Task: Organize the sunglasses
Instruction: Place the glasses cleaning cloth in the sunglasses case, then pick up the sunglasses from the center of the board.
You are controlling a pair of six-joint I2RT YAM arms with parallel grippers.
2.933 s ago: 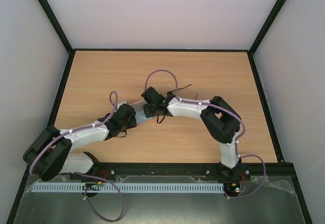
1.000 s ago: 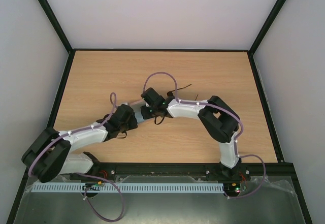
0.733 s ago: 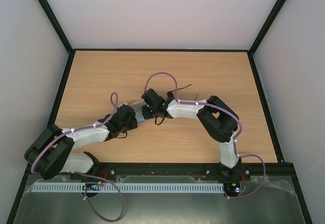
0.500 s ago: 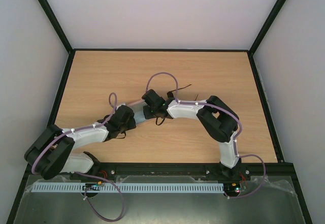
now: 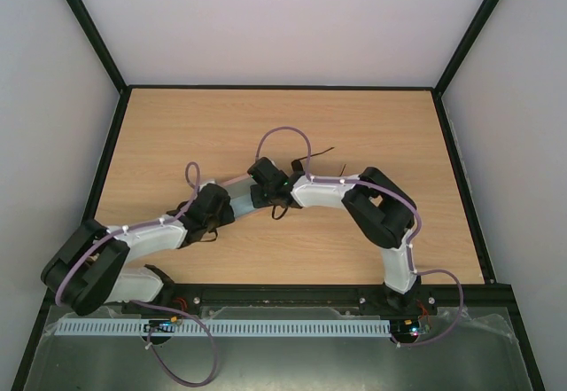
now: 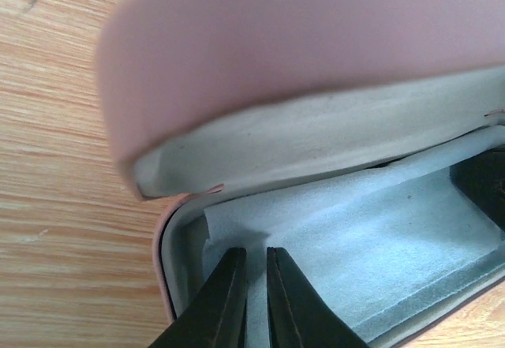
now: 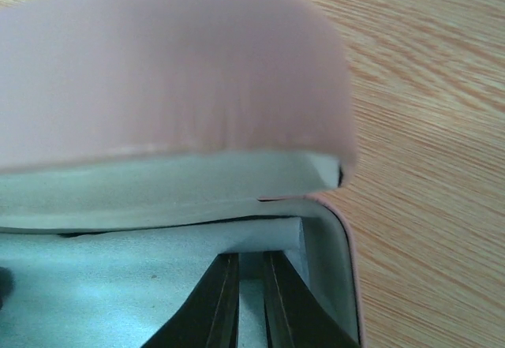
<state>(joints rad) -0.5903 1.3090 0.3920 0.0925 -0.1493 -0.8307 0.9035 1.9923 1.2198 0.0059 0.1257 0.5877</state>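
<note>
Inside one pink case (image 6: 316,64), one cloth (image 6: 379,237)

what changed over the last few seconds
Little: the left gripper drew back slightly left, baring more of the pink case between the wrists; the right arm's elbow eased left. It and the right gripper stay shut, tips inside the open case over the blue cloth.

Top cam: the pink case (image 5: 237,187) is mostly buried under my wrists. Up close its lid (image 6: 300,56) is one big blur running off-frame. What I take for the right gripper is just a dark blob, cut off at 3 o'clock.
</note>
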